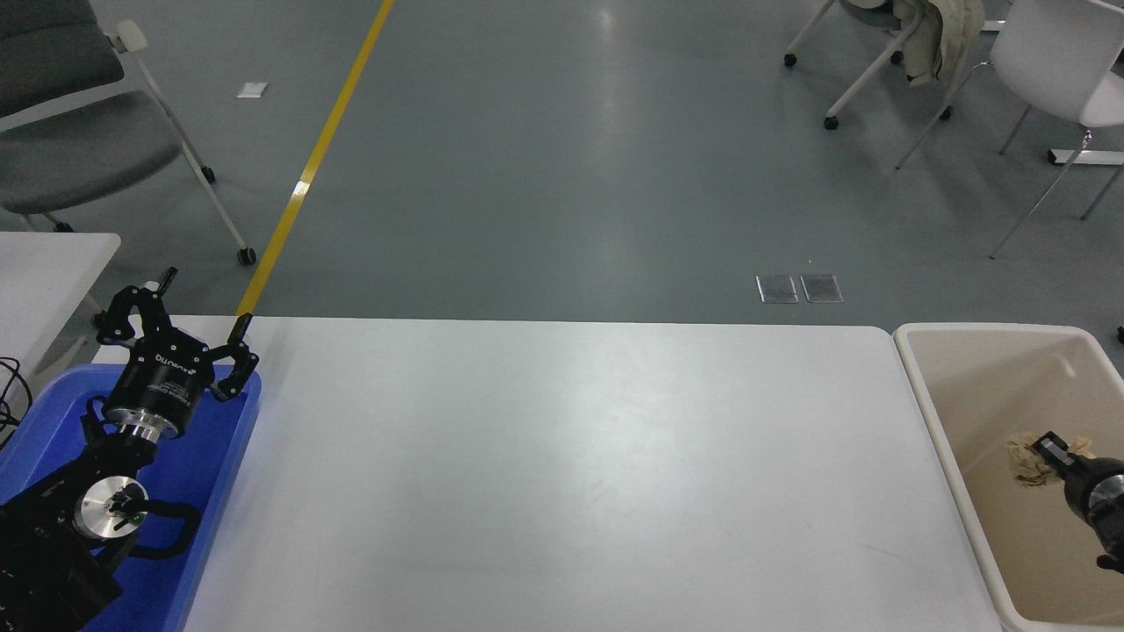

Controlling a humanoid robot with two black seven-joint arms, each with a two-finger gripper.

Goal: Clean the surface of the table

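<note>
While our left end effector (180, 320) hangs spread over the blue bin (219, 456) at the lower left, our right end effector (1045, 449) pinches a crumpled beige wad (1023, 456) inside the beige bin (931, 412), just right of the counter (571, 474).

One head view only, set high on the robot's side, facing forward and down over the white table (562, 474); grey floor (562, 158) and chairs (79, 132) lie beyond.
</note>
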